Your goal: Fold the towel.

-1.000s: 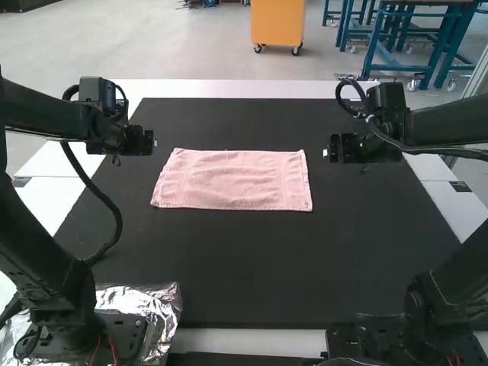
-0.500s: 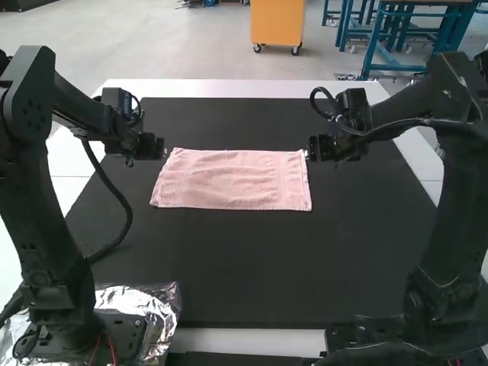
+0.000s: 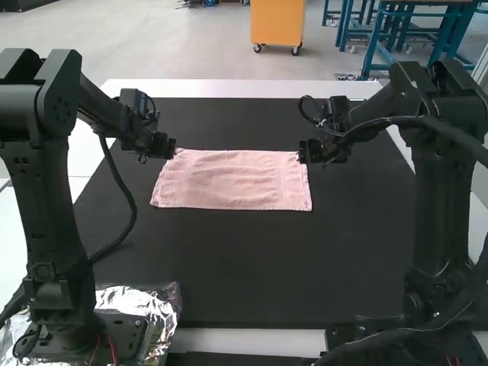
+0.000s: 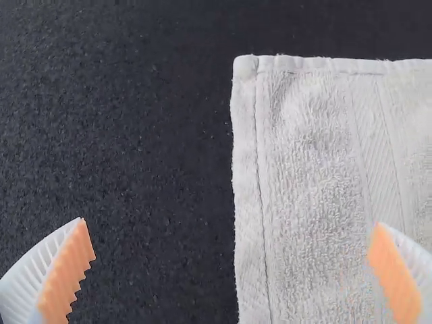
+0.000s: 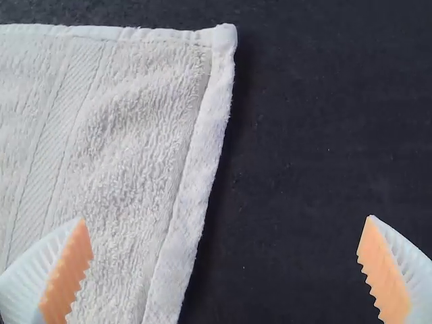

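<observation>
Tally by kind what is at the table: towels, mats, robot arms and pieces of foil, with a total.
Towels: 1 (pink towel)
Mats: 1 (black mat)
Robot arms: 2 (left arm, right arm)
Pieces of foil: 1 (crinkled silver foil)
Total: 5

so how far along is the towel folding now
Done: the towel lies flat and neatly squared on the black mat; whether it is already doubled over, I can't tell.

In hand: nothing. The left end effector and right end effector are open above its two side edges, near the far corners.

Left to do: likely grip those edges, bring the far side over and lay it down.
</observation>
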Motion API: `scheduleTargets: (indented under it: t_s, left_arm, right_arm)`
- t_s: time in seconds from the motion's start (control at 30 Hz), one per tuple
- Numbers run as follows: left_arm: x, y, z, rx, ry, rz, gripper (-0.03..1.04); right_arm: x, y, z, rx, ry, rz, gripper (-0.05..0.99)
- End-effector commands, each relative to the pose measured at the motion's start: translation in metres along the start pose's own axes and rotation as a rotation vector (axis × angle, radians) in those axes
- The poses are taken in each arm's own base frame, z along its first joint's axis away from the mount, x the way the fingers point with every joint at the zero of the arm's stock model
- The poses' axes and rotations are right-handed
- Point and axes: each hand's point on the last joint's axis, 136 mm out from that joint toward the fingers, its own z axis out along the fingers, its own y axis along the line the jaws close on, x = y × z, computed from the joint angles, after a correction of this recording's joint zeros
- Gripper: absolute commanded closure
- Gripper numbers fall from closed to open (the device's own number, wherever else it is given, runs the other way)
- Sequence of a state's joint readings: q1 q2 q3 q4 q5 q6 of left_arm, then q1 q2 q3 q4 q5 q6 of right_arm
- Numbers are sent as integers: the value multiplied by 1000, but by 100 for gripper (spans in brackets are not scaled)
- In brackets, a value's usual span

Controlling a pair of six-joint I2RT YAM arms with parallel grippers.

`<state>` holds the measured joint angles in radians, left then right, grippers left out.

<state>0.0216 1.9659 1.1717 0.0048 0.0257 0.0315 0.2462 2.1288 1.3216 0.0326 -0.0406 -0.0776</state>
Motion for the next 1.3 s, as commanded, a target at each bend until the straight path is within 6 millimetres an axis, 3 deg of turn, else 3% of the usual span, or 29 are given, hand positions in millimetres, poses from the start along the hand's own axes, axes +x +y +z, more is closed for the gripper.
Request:
scheduleTargets:
  t_s: [0.0, 0.4, 1.1, 1.13, 1.17, 1.2, 1.23, 1.27]
  left_arm:
    - [-10, 3, 4, -11, -20, 14, 5]
    - [2, 5, 24, -23, -3, 20, 5]
    - [38, 3, 61, -20, 49, 7, 8]
    - [39, 3, 62, -20, 52, 4, 8]
    - [42, 3, 63, -20, 60, -3, 15]
    - [44, 3, 65, -20, 65, -3, 24]
    - [47, 3, 66, -17, 69, -5, 41]
    - [49, 1, 68, -4, 73, -6, 71]
  right_arm:
    - [-9, 16, 6, -15, -8, -20, 3]
    - [-3, 22, 29, -16, 17, -32, 3]
    - [16, 19, 45, -3, 65, -39, 3]
    - [18, 18, 45, 4, 70, -40, 7]
    - [19, 18, 45, 5, 71, -42, 18]
    - [22, 18, 46, 4, 81, -45, 41]
    - [25, 20, 45, -14, 85, -43, 82]
    - [24, 24, 44, -41, 78, -42, 94]
